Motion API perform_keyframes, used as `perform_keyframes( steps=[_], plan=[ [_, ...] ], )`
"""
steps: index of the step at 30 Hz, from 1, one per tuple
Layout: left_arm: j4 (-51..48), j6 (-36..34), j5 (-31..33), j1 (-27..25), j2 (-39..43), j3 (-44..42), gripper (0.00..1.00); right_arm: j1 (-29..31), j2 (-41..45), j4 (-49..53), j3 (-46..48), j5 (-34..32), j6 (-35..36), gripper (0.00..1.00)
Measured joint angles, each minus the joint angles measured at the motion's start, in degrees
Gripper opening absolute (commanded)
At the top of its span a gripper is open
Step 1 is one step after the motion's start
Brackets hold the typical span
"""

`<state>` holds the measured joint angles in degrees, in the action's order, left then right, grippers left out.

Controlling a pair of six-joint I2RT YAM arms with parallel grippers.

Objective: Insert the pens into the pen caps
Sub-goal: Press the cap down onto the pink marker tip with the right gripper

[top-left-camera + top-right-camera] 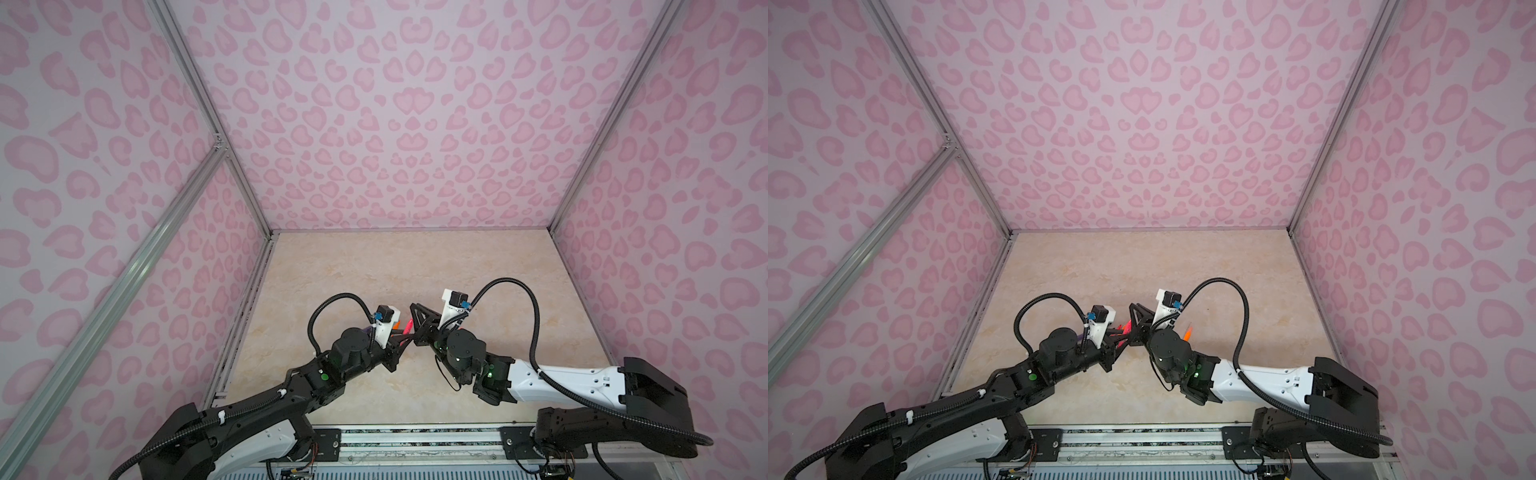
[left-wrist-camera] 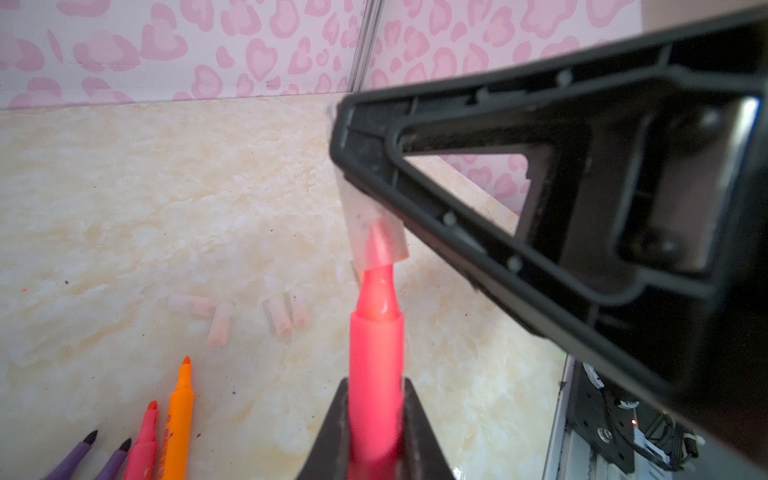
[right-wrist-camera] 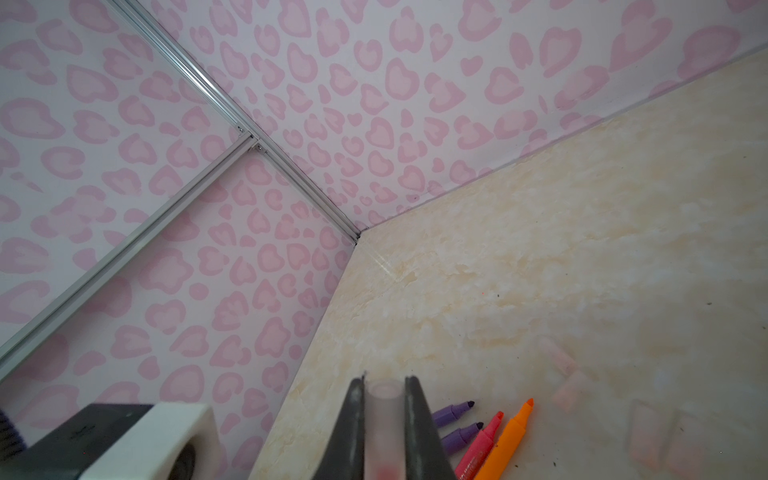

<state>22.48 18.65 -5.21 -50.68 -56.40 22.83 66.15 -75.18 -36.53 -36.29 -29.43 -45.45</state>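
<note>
Over the middle of the table point(image 1: 374, 270), a touch toward its near edge, your two arms meet tip to tip in both top views. Left arm point(image 1: 257, 399) comes in from the table's near left corner, right arm point(image 1: 561, 380) from its near right corner.

Your left gripper point(image 2: 376, 382): jaws clamped on the barrel of a pink pen point(image 2: 376, 353), tip pointing out past the fingers. Pen is up off the table.

Your right gripper point(image 3: 384, 380): jaws pinched tight on a clear cap point(image 3: 384, 415), one finger each side of the tube, open mouth facing the pen. Cap is also up off the table.

Pen to cap: left wrist view shows the pointed tip just inside the cap's mouth. Shoulder and barrel are outside it, so not seated.

Flat on the table under the two grippers you have four more pens, side by side, tips the same way: two purple pens point(image 2: 114, 459), a second pink pen point(image 2: 143, 444), an orange pen point(image 2: 178, 415). Another orange pen point(image 1: 1187, 332) shows in a top view, on the table just past the right arm's wrist, mostly hidden.

Smallest: four loose caps point(image 2: 219, 328) lie on the table near those pen tips, two just beside each other, the other two touching at an angle. They are faint against the table; you cannot pick them out in the top views.
</note>
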Motion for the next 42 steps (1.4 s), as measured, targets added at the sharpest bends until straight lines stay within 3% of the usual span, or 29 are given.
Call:
perform_keyframes(
  steps=[13,26,35,36,38,40,42],
  plan=[
    [0.3,2.1,-0.5,0.1,9.4,-5.3,0.03,2.0,-3.8,-15.7,3.7,5.2,2.8,0.0],
    [-0.4,2.3,1.0,0.1,11.8,-5.7,0.03,4.6,-9.1,-31.3,6.2,3.7,8.9,0.0],
    [-0.1,2.7,1.3,0.3,13.0,-5.7,0.03,4.7,-9.4,-31.3,4.8,4.2,10.5,0.0],
    [-0.2,2.7,1.3,0.3,13.2,-5.7,0.03,4.7,-9.6,-31.6,4.8,4.2,10.5,0.02],
    [-0.6,2.7,1.2,0.3,13.7,-5.8,0.03,4.7,-9.9,-32.9,5.3,4.4,10.5,0.18],
    [-1.0,2.6,0.7,0.3,13.9,-5.9,0.03,4.7,-9.8,-33.5,5.9,4.8,10.5,0.41],
    [-0.7,2.3,1.2,0.4,14.0,-5.9,0.03,4.8,-9.3,-32.2,5.9,6.1,10.5,0.51]
  ],
)
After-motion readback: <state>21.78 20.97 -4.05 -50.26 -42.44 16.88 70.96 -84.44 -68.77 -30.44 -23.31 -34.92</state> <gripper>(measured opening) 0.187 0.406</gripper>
